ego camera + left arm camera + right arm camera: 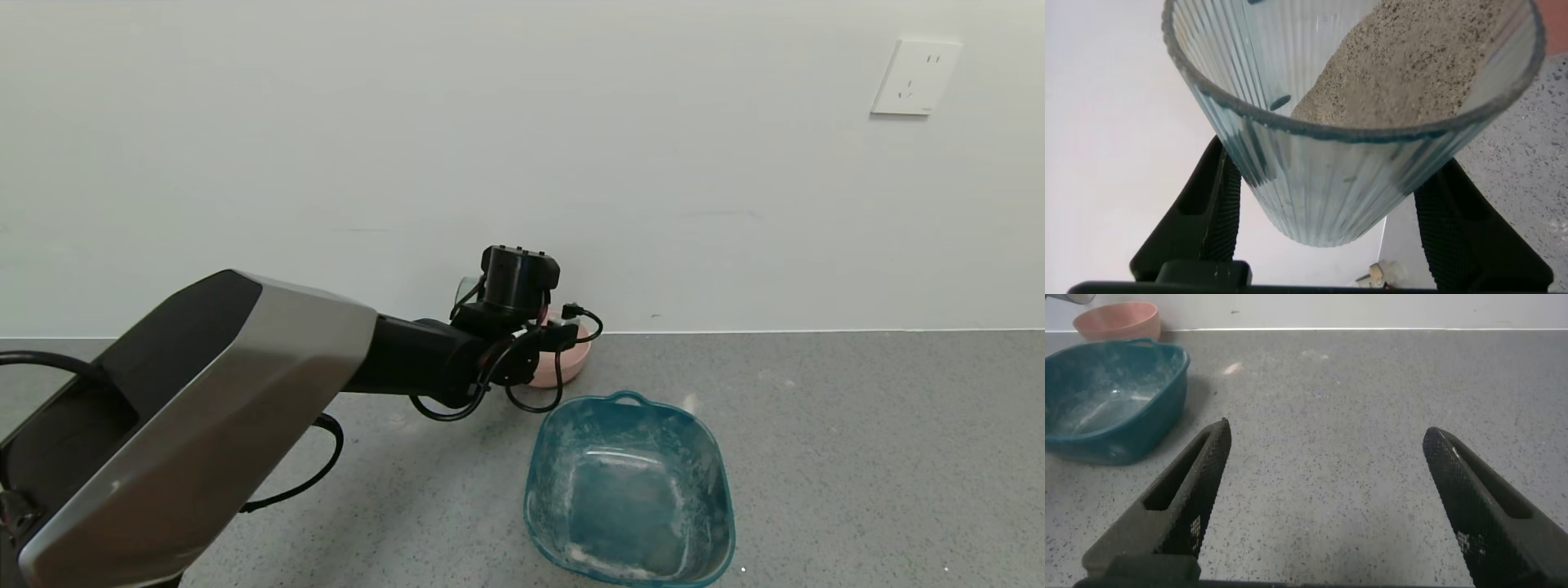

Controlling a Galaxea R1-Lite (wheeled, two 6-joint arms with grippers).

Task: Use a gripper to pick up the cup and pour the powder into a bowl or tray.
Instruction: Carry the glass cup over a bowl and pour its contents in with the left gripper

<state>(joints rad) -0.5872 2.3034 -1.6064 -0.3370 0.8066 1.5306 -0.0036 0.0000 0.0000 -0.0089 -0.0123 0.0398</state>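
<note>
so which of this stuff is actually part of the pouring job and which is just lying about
Part of the job:
- left gripper, shut on the cup
- cup, tilted
- powder inside it
- pink bowl by the wall

Just lying about:
- teal basin, dusted white
- wall socket
- right gripper, open over bare counter

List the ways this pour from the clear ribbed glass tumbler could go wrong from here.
1. The left gripper holds the clear ribbed glass tumbler tilted; its powder may miss the small pale-pink bowl, which the arm mostly hides in the head view, and land on the grey speckled counter.
2. The fingers grip low on the tapered ribbed glass, so it might slip.
3. The teal basin sits close by; a low swing back could knock it.
</note>
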